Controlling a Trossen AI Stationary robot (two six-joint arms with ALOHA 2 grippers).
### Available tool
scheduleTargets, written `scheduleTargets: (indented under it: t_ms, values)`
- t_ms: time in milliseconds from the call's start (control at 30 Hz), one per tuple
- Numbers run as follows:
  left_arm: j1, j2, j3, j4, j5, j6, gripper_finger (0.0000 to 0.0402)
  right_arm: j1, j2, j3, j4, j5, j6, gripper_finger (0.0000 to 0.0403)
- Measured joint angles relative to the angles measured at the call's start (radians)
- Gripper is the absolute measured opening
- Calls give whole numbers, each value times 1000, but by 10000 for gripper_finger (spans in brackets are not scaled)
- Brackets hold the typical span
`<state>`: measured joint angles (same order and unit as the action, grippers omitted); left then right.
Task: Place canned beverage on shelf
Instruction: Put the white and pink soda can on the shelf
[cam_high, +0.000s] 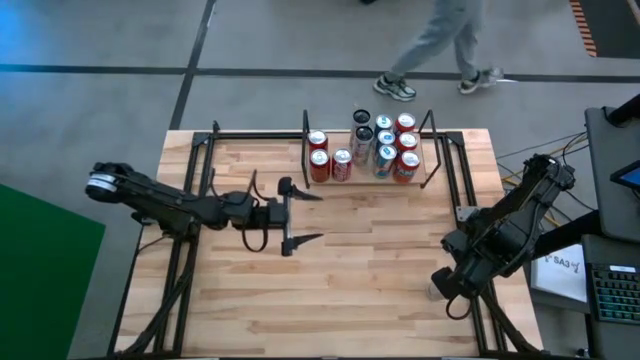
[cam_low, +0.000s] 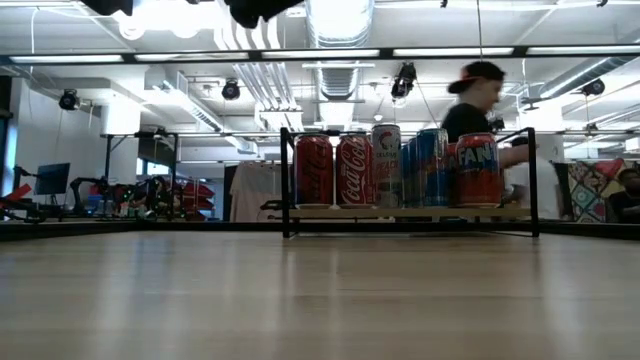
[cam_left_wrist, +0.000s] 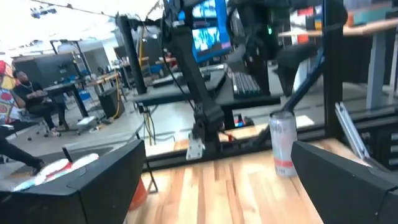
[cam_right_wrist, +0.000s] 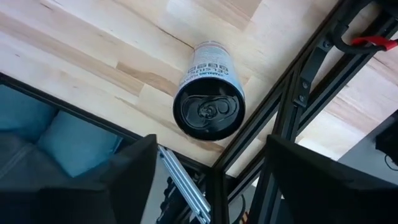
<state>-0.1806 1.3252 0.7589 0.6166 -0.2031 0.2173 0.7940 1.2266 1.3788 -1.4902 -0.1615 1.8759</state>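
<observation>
Shelf (cam_high: 372, 180): stands at the far edge of the table (cam_high: 330, 270), a small wood board inside black rails.
Cans on shelf (cam_high: 385, 150): ten or so upright, red ones to the left and right, silver and blue ones in the middle; the low view shows them standing side by side.
Loose can (cam_right_wrist: 208, 93): silver, upright on the table at its right edge near the front, just beside the black frame rail.
Right gripper (cam_right_wrist: 208, 174): directly above the loose can, looking down on its top; fingers spread apart, not touching it.
Left gripper (cam_high: 305, 215): over the left middle of the table, fingers spread wide, holding nothing, pointing toward the right side.
Person (cam_high: 440, 45): walking on the floor beyond the table.
</observation>
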Motion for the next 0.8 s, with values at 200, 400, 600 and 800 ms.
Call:
scheduleTargets:
  t_ms: [200,400,600,800]
  values:
    - [-4,66,-6,16,1,1,389,0,0,0,1,-3,11,324]
    - [-4,123,-6,94,2,-4,389,0,0,0,7,-3,56,329]
    - [-6,135,-6,109,2,-23,389,0,11,-1,9,-3,80,329]
    - [-6,127,-6,109,2,-25,389,0,13,-1,8,-5,104,329]
